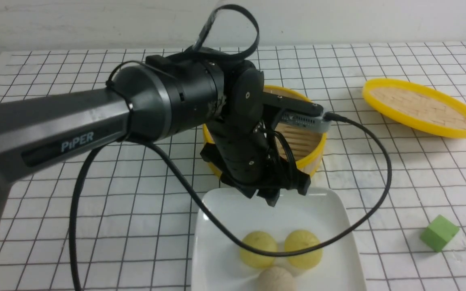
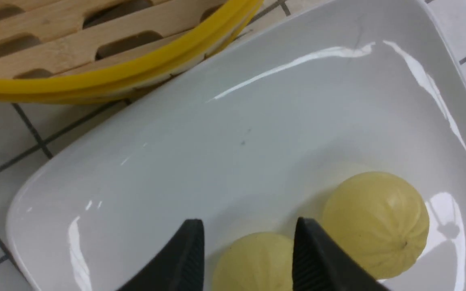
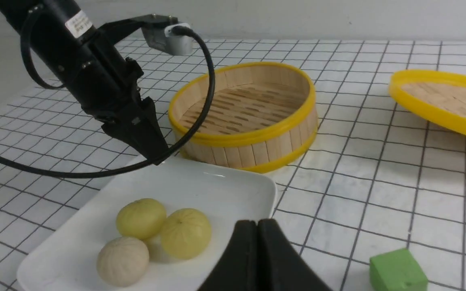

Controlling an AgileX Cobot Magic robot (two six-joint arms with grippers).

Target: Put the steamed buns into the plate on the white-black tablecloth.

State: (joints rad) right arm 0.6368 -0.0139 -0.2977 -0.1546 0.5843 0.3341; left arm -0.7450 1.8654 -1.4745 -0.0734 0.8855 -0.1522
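Two pale yellow-green steamed buns [image 1: 258, 248] [image 1: 303, 247] lie side by side in the white plate [image 1: 233, 210] on the white-black tablecloth [image 1: 136, 194]. My left gripper [image 1: 273, 198] hangs over the plate's far part, a little above it. In the left wrist view its gripper [image 2: 249, 226] is open and holds nothing, with one bun [image 2: 253, 262] showing through the gap and the other bun [image 2: 374, 222] beside one finger. High above the table, my right gripper [image 3: 257, 226] is shut and empty. The same two buns [image 3: 140, 218] [image 3: 185, 232] also appear in the right wrist view.
A beige-tan bun [image 1: 275, 279] lies in the plate's near part, against the two buns. The empty yellow-rimmed bamboo steamer [image 1: 310, 157] stands just behind the plate, its lid [image 1: 421, 107] at the far right. A green cube [image 1: 439, 232] sits right of the plate. A black cable [image 1: 378, 202] loops over the plate.
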